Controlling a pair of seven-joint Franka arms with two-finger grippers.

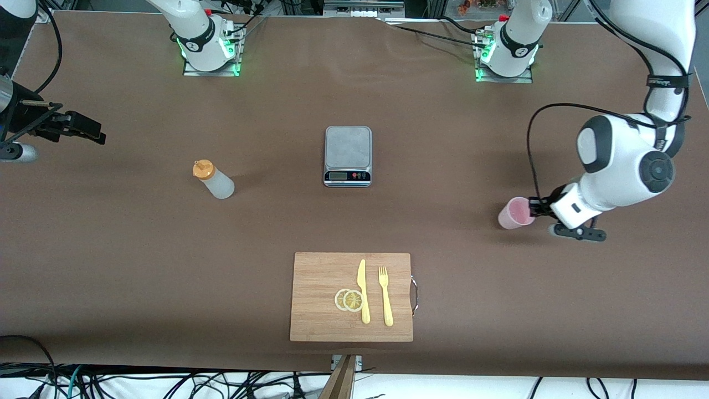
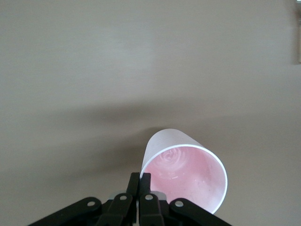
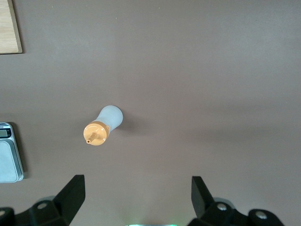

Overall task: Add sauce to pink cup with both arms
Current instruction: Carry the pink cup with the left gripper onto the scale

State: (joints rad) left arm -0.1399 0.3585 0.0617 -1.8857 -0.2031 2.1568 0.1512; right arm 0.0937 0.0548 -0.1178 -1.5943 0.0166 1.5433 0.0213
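The pink cup (image 1: 515,213) is near the left arm's end of the table. My left gripper (image 1: 536,208) is shut on its rim, one finger inside and one outside. In the left wrist view the cup (image 2: 188,174) tilts from my left gripper (image 2: 143,181), its inside empty. I cannot tell whether its base touches the table. The sauce bottle (image 1: 213,179), whitish with an orange cap, stands toward the right arm's end. My right gripper (image 1: 83,128) is open and empty, up in the air at that end. In the right wrist view the bottle (image 3: 104,125) lies beyond my right gripper (image 3: 136,193).
A grey kitchen scale (image 1: 348,155) sits mid-table; it also shows in the right wrist view (image 3: 8,153). A wooden cutting board (image 1: 321,310) nearer the front camera carries a yellow knife (image 1: 363,291), a yellow fork (image 1: 385,296) and two lemon slices (image 1: 349,300).
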